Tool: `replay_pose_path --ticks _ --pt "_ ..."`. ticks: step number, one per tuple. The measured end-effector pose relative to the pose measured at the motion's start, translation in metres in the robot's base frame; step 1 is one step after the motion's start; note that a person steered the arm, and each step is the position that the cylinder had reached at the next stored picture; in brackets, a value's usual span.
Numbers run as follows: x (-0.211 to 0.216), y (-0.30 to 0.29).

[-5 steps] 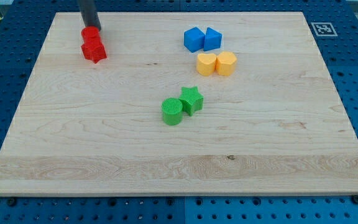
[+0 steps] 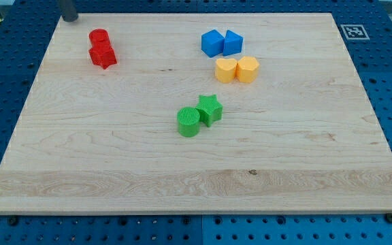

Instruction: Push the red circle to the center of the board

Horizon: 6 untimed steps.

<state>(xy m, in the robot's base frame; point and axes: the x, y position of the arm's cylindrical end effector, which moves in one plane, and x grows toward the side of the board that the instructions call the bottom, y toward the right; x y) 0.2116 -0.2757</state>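
Red circle (image 2: 99, 37) sits near board's (image 2: 203, 197) top-left corner, touching a second red block (image 2: 103, 56) just below it; that one's shape is hard to read. My tip (image 2: 69, 18) is up-left of the circle, apart from it, at the board's top edge; it's a bare rod w/ nothing to open, close or hold. Step, as I judge: approach, no contact yet. Next: get behind the circle on its up-left side, push down-right twd center w/o dragging the other red block. Rod's upper part is cut off by the view's top.
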Motion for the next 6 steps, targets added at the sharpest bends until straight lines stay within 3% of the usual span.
replay_pose_path --ticks 3,6 --pt "0.057 0.076" --pt "0.077 0.018"
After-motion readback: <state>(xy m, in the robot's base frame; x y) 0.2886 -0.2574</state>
